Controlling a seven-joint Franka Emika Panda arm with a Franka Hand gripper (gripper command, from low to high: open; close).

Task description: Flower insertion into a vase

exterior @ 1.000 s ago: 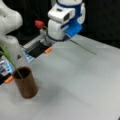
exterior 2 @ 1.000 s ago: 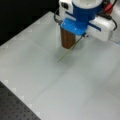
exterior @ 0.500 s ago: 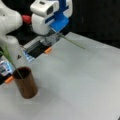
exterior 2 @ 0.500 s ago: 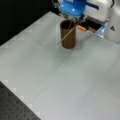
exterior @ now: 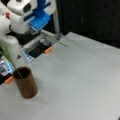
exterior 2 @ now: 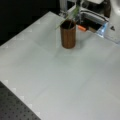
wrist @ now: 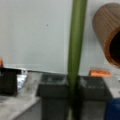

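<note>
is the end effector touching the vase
Apart. In a front view the end effector, shut on a stem, hangs well clear of the vase.

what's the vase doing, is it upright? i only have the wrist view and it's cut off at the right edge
observer: yes. in a front view the vase stands upright on the white table, near that view's bottom left.
operator: anything in it already
observer: a green blade reaches down into its mouth and leans toward that view's left.
operator: where's the gripper relative to it
observer: the gripper is up at that view's top left, over the table's far edge and apart from the vase. the stem it holds sticks out toward that view's right.
</note>
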